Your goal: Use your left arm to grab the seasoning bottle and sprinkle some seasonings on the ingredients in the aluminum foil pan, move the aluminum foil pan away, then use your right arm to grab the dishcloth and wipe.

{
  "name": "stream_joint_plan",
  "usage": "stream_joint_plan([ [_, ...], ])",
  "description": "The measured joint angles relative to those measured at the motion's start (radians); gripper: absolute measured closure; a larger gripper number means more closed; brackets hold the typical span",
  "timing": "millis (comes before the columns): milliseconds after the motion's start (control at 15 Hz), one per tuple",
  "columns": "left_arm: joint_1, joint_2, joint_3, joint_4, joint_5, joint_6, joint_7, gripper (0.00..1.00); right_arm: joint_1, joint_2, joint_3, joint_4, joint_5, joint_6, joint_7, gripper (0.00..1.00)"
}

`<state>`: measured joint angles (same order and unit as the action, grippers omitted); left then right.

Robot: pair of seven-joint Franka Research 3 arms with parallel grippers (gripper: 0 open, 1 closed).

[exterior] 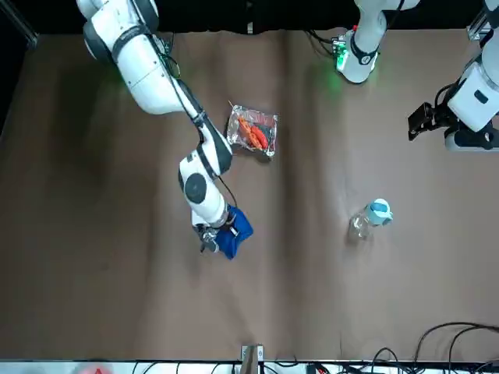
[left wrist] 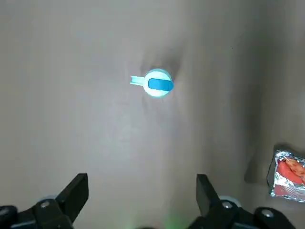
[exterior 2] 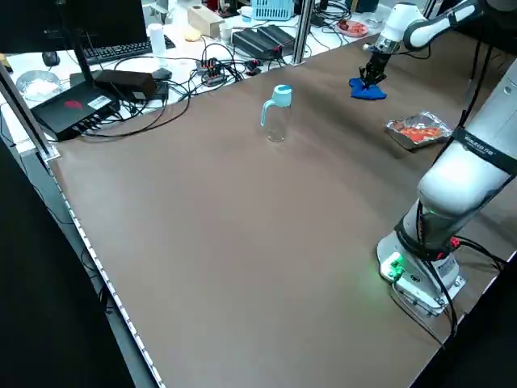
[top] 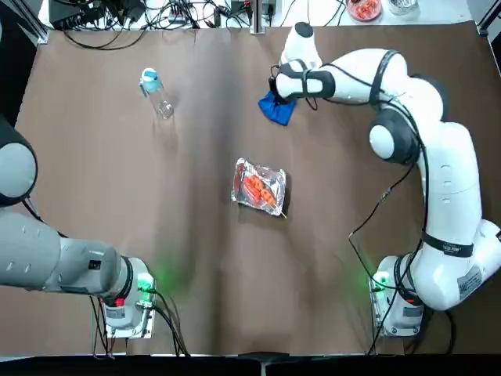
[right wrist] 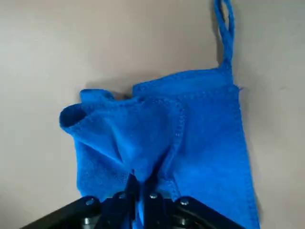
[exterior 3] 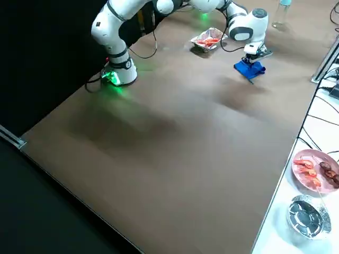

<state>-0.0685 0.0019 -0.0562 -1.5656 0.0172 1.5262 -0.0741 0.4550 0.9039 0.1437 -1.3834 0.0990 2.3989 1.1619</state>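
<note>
Toward the table's far edge, right arm's dark two-finger gripper (right wrist: 138,191), fingers pinched together on a raised fold of the bright blue dishcloth (right wrist: 190,138); risk: thin pinch slipping free mid-wipe, or cloth dragging into the nearby crinkled silver aluminum foil pan (top: 259,187).

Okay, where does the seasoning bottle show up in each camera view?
Top: seasoning bottle, upper left.
Front, right of centre.
Left side, upper middle.
Right side, top edge.
Left wrist, cap-on.
Right wrist: not in it.
Shared landmark: aluminum foil pan.
</note>
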Motion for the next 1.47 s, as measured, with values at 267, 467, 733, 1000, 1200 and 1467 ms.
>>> stream_joint_plan([
  [267, 0.000, 0.000, 0.000, 0.000, -0.002, 0.000, 0.010, 0.00, -0.053, -0.014, 0.032, 0.000, 0.000, -0.085, -0.053, 0.93],
  [467, 0.000, 0.000, -0.001, 0.000, -0.002, -0.001, 0.014, 0.00, -0.031, -0.015, 0.049, 0.000, 0.000, -0.087, -0.054, 0.93],
  [733, 0.000, 0.000, -0.001, 0.000, -0.003, -0.001, 0.014, 0.00, 0.056, -0.008, 0.051, -0.001, 0.000, 0.004, -0.042, 0.93],
  [1000, 0.000, 0.000, -0.001, 0.000, -0.003, -0.001, 0.027, 0.00, 0.079, -0.015, 0.044, 0.003, -0.002, 0.029, -0.030, 0.93],
  [1200, 0.000, 0.000, -0.001, 0.000, -0.002, -0.001, 0.031, 0.00, 0.061, -0.074, 0.037, 0.020, -0.002, -0.094, -0.030, 0.93],
  [1467, 0.000, 0.000, -0.001, 0.000, -0.002, -0.001, 0.078, 0.00, 0.005, -0.197, 0.032, 0.026, -0.007, -0.290, -0.038, 0.93],
])
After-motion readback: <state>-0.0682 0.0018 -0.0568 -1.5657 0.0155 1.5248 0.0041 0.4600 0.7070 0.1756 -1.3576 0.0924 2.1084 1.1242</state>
